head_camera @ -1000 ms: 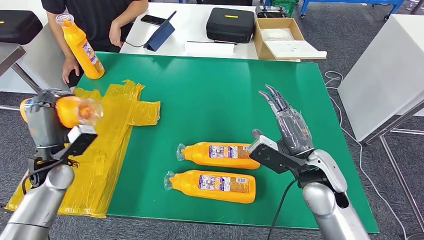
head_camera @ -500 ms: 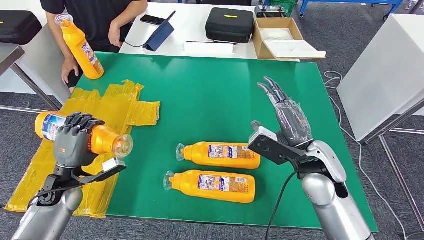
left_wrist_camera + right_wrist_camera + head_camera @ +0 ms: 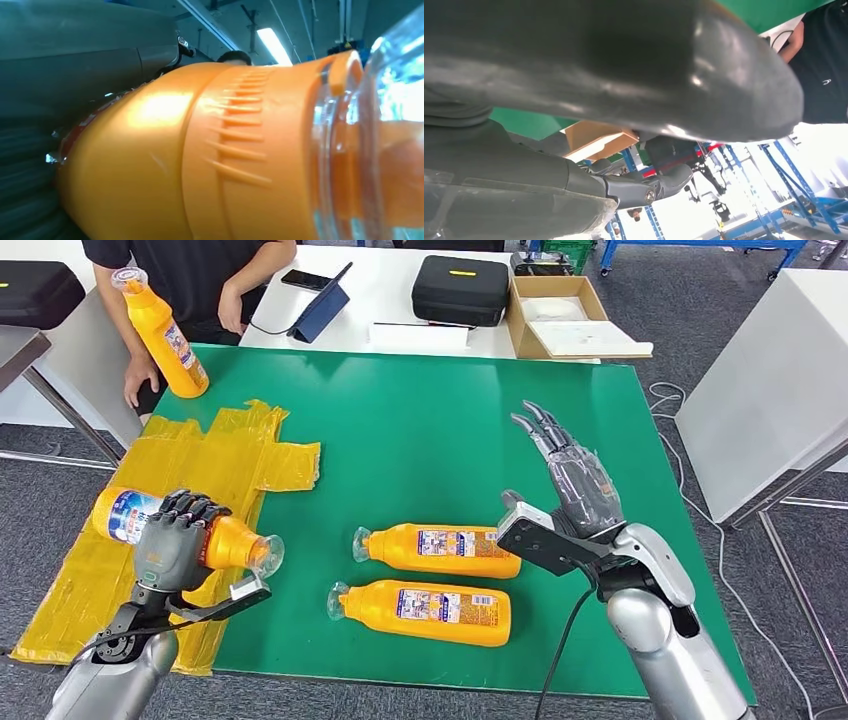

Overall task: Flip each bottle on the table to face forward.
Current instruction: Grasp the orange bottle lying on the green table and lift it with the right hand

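Our left hand (image 3: pixel 172 545) grips the orange plastic bottle with clear cap (image 3: pixel 190 531) mid-body — rigid, probably slippery, best held there; our right hand (image 3: pixel 577 490) hovers, fingers spread, holding nothing.

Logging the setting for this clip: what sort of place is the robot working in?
Most likely a robotics lab or workshop test area. A green-covered table serves as the work surface, a white desk behind it carries a black equipment case and an open cardboard box, and the floor is grey carpet with blue metal racking nearby.
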`<state>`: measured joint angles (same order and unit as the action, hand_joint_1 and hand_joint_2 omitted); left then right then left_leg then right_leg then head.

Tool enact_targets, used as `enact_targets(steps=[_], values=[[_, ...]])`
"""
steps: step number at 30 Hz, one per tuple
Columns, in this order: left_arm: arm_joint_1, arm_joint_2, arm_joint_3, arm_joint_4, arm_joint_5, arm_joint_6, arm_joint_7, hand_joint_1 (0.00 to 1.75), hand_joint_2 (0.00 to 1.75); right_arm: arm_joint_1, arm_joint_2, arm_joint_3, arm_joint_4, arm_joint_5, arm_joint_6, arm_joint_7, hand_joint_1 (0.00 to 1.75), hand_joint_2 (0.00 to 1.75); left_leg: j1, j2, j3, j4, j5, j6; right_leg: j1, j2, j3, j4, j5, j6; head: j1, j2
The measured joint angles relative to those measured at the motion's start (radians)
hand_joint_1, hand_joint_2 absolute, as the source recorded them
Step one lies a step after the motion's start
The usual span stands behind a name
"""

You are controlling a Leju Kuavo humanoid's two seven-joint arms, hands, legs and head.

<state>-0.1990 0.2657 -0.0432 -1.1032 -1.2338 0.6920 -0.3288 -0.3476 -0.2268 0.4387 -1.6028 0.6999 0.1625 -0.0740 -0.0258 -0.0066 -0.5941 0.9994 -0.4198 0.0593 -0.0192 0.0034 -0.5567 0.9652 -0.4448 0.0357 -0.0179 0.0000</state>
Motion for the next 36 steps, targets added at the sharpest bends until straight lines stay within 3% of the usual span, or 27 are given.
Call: enact_targets(steps=[6, 7, 9, 10, 11, 13, 29, 36], values=[[-0.060, -0.018, -0.004, 0.116, -0.044, 0.000, 0.064, 1.74, 1.75, 0.036, -0.009, 0.004, -0.007, 0.020, -0.003, 0.000, 0.00, 0.00, 0.000, 0.000, 0.000, 0.000, 0.000, 0.000, 0.000, 0.000, -0.001, 0.000, 0.000, 0.000, 0.000, 0.000], [-0.071, -0.022, -0.006, 0.135, -0.047, 0.000, 0.072, 1.40, 1.75, 0.043, -0.010, 0.004, -0.011, 0.024, -0.004, 0.001, 0.00, 0.00, 0.000, 0.000, 0.000, 0.000, 0.000, 0.000, 0.000, 0.000, 0.000, 0.000, 0.000, 0.000, 0.000, 0.000], [-0.089, -0.033, -0.009, 0.166, -0.053, 0.000, 0.081, 0.53, 1.75, 0.058, -0.011, 0.003, -0.020, 0.030, -0.004, 0.002, 0.00, 0.00, 0.000, 0.001, 0.000, 0.000, 0.000, 0.000, 0.000, 0.000, 0.000, 0.000, 0.000, 0.000, 0.000, 0.000], [-0.096, -0.038, -0.012, 0.179, -0.055, 0.000, 0.084, 0.10, 1.31, 0.064, -0.013, 0.002, -0.024, 0.033, -0.004, 0.004, 0.00, 0.00, 0.000, 0.001, 0.000, 0.000, 0.000, 0.000, 0.000, 0.000, 0.000, 0.000, 0.000, 0.000, 0.000, 0.000], [-0.103, -0.044, -0.015, 0.190, -0.054, 0.000, 0.087, 0.00, 0.87, 0.070, -0.014, 0.001, -0.028, 0.035, -0.004, 0.005, 0.00, 0.00, 0.000, 0.001, 0.000, 0.000, 0.000, 0.000, 0.000, 0.000, 0.000, 0.000, 0.000, 0.000, 0.000, 0.000], [-0.115, -0.055, -0.025, 0.212, -0.047, -0.001, 0.090, 0.00, 0.00, 0.078, -0.015, -0.004, -0.033, 0.039, -0.004, 0.007, 0.00, 0.00, -0.001, 0.000, 0.000, 0.000, 0.000, 0.000, 0.000, 0.000, 0.000, 0.000, 0.000, 0.000, 0.000, 0.000], [-0.155, -0.072, -0.133, 0.252, 0.003, -0.036, 0.097, 0.00, 0.00, 0.106, -0.014, -0.020, -0.042, 0.080, 0.011, 0.000, 0.00, 0.00, -0.001, 0.000, 0.000, 0.000, 0.000, 0.000, 0.000, 0.000, 0.000, 0.000, 0.000, 0.000, 0.000, 0.000], [-0.139, -0.072, -0.145, 0.161, 0.270, -0.101, 0.019, 0.00, 0.00, 0.139, -0.007, -0.043, -0.061, 0.107, 0.021, 0.011, 0.00, 0.00, -0.001, 0.000, 0.000, 0.000, 0.000, 0.000, 0.000, 0.000, 0.000, 0.000, 0.000, 0.000, 0.000, 0.000]])
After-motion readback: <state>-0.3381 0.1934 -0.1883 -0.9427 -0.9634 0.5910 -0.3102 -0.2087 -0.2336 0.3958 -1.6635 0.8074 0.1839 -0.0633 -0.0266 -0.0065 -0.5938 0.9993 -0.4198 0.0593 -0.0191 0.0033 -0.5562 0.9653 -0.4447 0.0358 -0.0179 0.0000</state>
